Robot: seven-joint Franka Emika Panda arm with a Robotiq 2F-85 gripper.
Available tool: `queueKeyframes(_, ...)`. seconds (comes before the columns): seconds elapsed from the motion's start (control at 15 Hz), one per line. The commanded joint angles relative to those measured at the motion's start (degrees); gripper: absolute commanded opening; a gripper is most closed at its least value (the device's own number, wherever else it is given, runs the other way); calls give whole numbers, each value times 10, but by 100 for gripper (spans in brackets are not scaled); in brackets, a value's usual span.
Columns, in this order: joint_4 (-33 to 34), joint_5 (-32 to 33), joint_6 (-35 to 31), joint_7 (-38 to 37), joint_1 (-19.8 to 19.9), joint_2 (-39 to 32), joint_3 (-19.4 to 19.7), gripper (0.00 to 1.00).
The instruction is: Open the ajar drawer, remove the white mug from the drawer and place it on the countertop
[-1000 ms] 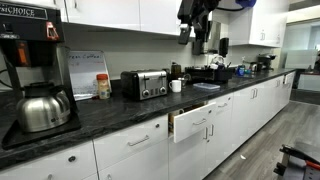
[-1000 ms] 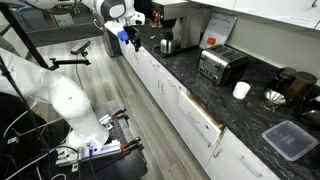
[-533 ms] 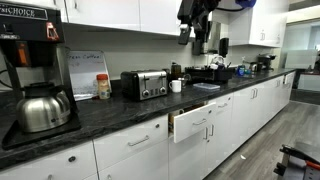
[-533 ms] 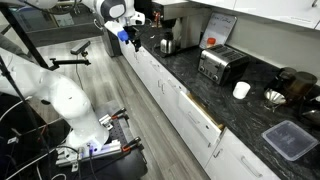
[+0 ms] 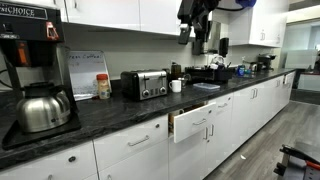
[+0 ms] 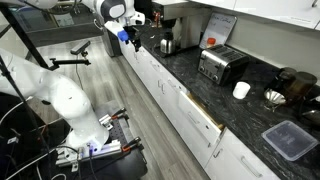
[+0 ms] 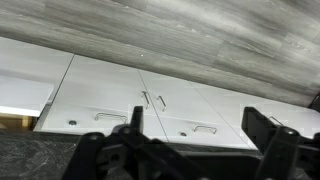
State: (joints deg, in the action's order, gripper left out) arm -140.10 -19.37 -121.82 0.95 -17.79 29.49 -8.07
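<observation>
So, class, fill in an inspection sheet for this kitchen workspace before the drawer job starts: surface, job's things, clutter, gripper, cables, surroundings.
Surface: long dark stone countertop above white cabinets.
Job's things: drawer ajar, with a silver bar handle; white mug not seen, as the drawer's inside is hidden.
Clutter: toaster with a white cup beside it, coffee maker, metal pot, plastic container.
Gripper: gripper open, empty, raised well clear of the drawer.
Cables: nothing seen on the countertop.
Surroundings: grey wood-look floor, white wall cupboards.
</observation>
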Motion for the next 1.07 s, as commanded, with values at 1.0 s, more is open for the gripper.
queueKeyframes(1.0,-98,76,-30,4,83,48,33,100)
